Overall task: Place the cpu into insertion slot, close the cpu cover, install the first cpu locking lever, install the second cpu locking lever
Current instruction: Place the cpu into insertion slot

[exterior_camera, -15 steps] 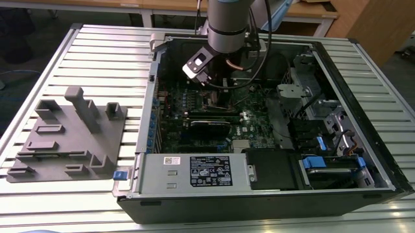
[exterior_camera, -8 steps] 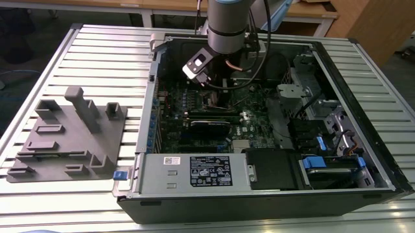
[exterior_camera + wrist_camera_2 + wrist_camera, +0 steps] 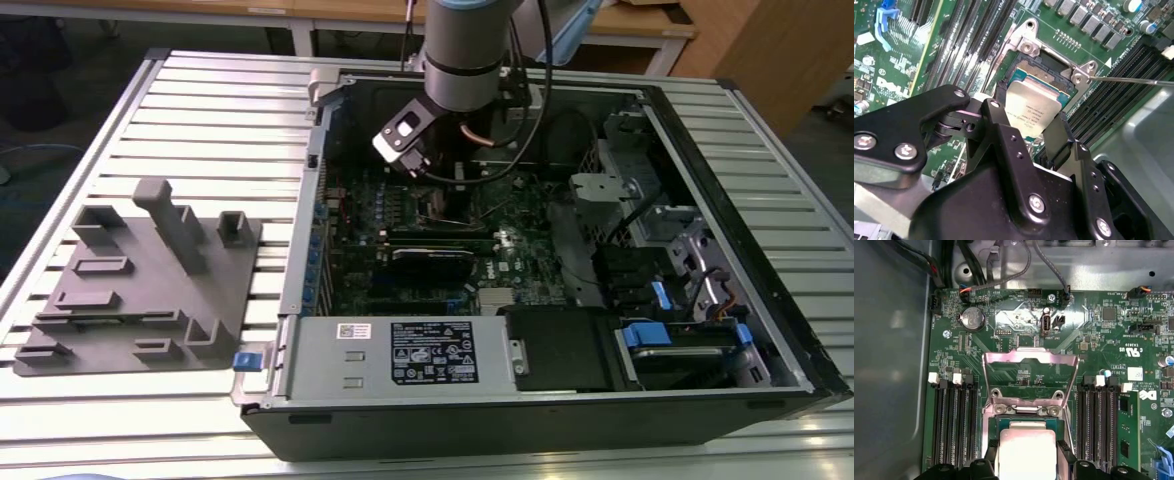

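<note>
Tool (image 3: pixel 1029 116) pinches cpu (image 3: pixel 1036 104) at insertion slot (image 3: pixel 1026 75), mostly hidden; we see cpu cover (image 3: pixel 1004 357) open, seating unclear.

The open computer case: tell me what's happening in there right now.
The robot arm's gripper is down inside the case and grips the cpu by two opposite edges, right over the insertion slot on the green motherboard. The cpu cover is swung open, away from the slot. Whether the chip is fully seated cannot be told.
</note>
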Motion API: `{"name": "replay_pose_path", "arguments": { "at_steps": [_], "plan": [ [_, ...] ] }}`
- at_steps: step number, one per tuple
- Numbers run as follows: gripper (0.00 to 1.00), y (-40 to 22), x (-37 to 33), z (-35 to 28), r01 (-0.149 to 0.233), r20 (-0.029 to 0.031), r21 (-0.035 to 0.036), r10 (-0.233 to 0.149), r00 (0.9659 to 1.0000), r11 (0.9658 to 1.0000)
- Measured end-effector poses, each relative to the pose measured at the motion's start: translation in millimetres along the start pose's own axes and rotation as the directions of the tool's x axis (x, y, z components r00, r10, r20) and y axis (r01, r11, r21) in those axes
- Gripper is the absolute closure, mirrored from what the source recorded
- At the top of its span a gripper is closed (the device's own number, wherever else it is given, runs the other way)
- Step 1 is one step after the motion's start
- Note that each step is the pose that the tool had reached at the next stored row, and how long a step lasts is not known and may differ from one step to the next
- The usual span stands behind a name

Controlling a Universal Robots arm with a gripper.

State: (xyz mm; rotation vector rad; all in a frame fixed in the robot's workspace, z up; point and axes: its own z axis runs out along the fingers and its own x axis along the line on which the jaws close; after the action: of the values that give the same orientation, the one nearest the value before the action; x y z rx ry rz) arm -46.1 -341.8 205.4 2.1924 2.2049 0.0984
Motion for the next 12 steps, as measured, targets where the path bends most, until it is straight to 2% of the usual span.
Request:
{"name": "replay_pose_path", "arguments": {
  "at_steps": [5, 12],
  "plan": [
    [0.46, -1.5, 0.1, 4.8, -0.004, 0.0002, -0.0002, 0.004, 1.0000, 1.0000],
    [0.46, -2.8, 0.6, 6.3, -0.006, 0.0003, -0.0003, 0.006, 1.0000, 1.0000]
  ]
}}
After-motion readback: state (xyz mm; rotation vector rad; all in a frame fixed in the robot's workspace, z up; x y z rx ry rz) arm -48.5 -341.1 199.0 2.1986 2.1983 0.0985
